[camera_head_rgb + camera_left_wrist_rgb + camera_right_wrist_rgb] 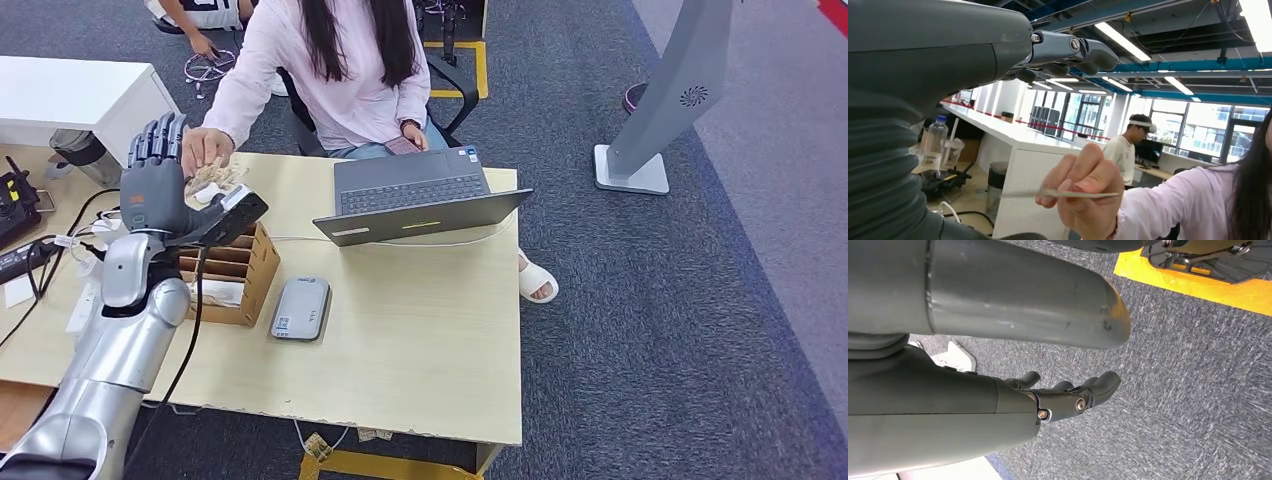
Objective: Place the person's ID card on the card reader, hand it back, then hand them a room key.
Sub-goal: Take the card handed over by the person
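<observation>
1. While the person's hand (205, 150) is reaching over the far corner of the worktop (420, 330), the robot's left hand (155, 175) is hovering raised beside it, fingers spread and holding nothing.
2. From the left wrist view, the person is pinching a thin card (1073, 194) edge-on between thumb and finger, offering it just under the robot's fingers (1083, 50); card and robot hand are not touching yet.
3. Which card it is cannot be told from here; judging by the task, it is probably the ID card being offered.
4. Down on the worktop, the grey card reader (301, 307) is lying flat just beside the wooden box (245, 275), near the robot's left arm and well short of the laptop (415, 195).
5. To take the card well, the left hand should be closing thumb against fingers on the card's free end, clear of the person's fingertips, and gripping across the flat faces so it is not slipping.
6. Once held, it needs carrying level to the reader and laying flat on top.
7. Meanwhile the right hand (1068, 395) is hanging over the carpet, fingers loosely apart and not gripping anything.
</observation>
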Controlling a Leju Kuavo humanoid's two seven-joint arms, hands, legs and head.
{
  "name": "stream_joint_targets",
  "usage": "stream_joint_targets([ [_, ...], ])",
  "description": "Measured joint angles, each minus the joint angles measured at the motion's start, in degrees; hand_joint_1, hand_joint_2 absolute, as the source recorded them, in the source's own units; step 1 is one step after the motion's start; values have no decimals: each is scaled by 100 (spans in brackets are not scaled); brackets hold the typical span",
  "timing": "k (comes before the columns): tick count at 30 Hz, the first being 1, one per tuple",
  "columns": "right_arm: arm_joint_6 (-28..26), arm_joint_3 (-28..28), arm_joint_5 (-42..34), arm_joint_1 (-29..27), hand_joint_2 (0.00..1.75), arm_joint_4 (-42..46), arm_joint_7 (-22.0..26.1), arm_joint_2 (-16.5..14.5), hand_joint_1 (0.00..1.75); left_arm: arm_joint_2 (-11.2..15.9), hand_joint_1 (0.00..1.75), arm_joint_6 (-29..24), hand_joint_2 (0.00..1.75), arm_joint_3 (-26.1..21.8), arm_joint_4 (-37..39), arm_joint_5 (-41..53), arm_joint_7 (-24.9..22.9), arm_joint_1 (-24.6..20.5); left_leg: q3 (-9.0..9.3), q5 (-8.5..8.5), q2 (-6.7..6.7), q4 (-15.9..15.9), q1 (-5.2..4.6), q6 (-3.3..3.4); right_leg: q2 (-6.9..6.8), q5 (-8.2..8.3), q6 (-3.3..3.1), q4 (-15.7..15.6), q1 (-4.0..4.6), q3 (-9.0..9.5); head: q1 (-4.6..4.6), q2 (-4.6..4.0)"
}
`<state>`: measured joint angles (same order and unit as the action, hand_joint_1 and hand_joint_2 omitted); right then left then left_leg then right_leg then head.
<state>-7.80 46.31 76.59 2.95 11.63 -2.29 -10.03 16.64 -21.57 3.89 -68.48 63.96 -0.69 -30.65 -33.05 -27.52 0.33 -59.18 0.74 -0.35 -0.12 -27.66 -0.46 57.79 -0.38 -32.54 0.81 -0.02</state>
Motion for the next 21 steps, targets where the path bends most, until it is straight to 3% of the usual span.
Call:
stream_joint_targets([
  [2,0,0,1,0,0,-1,5,1,0,-6,42,-2,175,8,-46,-19,1,43,0,0,0,0,0,0,0,0,0,0,0,0,0,0],
  [6,0,0,4,-1,0,-6,8,2,0,-25,0,-2,175,14,-100,-27,1,96,-1,0,0,0,0,0,1,0,0,0,0,0,-1,0],
  [15,8,0,23,-1,0,-14,24,4,0,-40,0,-5,175,20,-207,-37,1,153,-1,0,0,0,-1,0,1,0,0,0,0,0,-1,0],
  [19,10,0,27,-1,0,-15,24,4,0,-46,175,-21,175,20,-214,-61,8,165,-1,0,0,0,0,0,1,0,0,0,0,-1,0,0],
  [21,15,0,31,-1,0,-15,31,5,0,-56,175,-31,175,20,-215,-80,25,175,-1,0,0,0,0,0,1,0,0,0,0,-1,-1,0],
])
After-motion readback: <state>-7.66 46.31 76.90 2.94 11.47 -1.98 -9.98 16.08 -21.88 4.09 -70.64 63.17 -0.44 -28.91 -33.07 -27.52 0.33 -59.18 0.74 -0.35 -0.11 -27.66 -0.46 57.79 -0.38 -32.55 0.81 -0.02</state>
